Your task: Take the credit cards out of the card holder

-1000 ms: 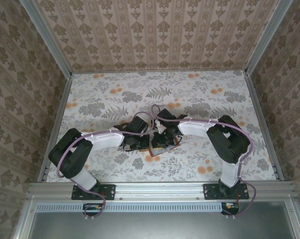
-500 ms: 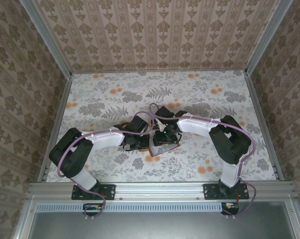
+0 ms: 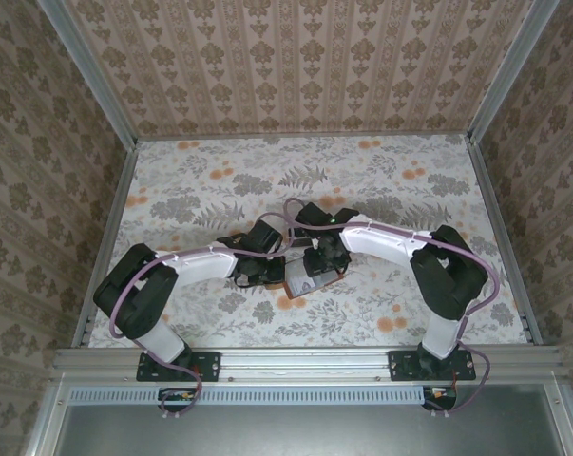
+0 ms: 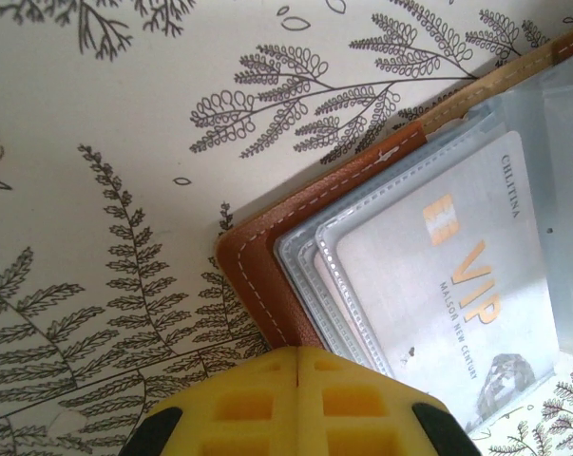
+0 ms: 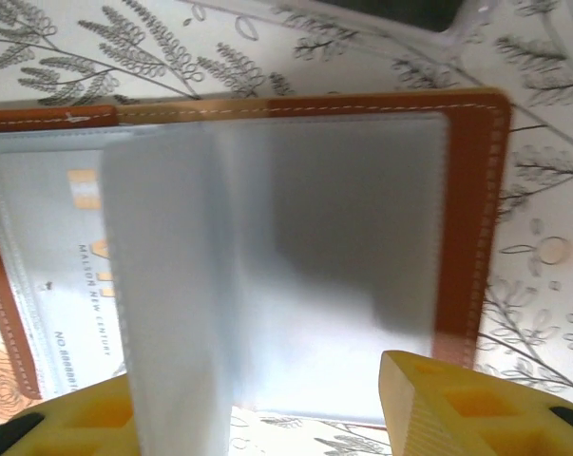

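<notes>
The card holder [image 3: 311,281] lies open mid-table, reddish-brown leather [image 4: 256,274] with clear sleeves inside. A grey credit card [image 4: 457,285] printed VIP sits in the top sleeve, and it shows again at the left in the right wrist view, credit card [image 5: 48,247]. My left gripper [image 4: 300,359] is shut, its yellow tips meeting at the holder's left edge. My right gripper [image 5: 267,418] is open above the holder's other half [image 5: 471,218]. A clear sleeve flap [image 5: 167,285] stands up, blurred, between its fingers, closer to the left finger [image 5: 67,418].
Both arms [image 3: 381,242] reach in over a flower-printed tabletop [image 3: 200,190]. Metal rails [image 3: 105,237] and patterned walls close it in on three sides. A dark object with a clear edge [image 5: 391,14] lies just beyond the holder.
My right gripper has opened and drawn back a little from the holder, leaving more of the holder exposed. The left gripper stays shut in place.
</notes>
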`<action>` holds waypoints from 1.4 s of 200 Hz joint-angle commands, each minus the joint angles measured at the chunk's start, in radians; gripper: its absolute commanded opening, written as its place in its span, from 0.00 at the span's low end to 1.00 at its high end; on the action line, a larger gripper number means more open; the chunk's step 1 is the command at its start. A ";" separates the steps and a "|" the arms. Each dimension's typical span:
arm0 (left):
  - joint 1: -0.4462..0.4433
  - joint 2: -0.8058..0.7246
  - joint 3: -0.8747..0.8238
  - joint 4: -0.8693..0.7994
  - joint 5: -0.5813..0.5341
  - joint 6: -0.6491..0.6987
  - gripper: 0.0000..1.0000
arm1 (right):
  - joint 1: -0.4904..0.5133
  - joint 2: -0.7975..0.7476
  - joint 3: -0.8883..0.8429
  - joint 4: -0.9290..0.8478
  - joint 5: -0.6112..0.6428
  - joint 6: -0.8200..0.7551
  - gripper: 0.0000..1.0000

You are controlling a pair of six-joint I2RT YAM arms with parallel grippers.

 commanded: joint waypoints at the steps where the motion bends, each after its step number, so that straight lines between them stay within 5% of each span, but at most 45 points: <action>1: 0.009 0.041 -0.017 -0.087 -0.016 0.033 0.01 | -0.019 -0.017 0.024 -0.058 0.071 -0.028 0.53; 63: 0.020 0.049 -0.004 -0.100 -0.021 0.046 0.01 | -0.099 0.029 -0.010 -0.028 -0.054 -0.067 0.53; 158: 0.016 -0.040 0.103 -0.197 -0.039 0.059 0.05 | -0.125 -0.045 -0.171 0.079 -0.231 0.029 0.25; 218: -0.015 0.025 0.168 -0.194 -0.005 0.063 0.05 | -0.124 -0.117 -0.164 0.050 -0.151 0.063 0.32; 280: -0.026 0.072 0.170 -0.106 0.044 0.050 0.05 | -0.120 -0.157 -0.095 0.067 -0.208 0.095 0.31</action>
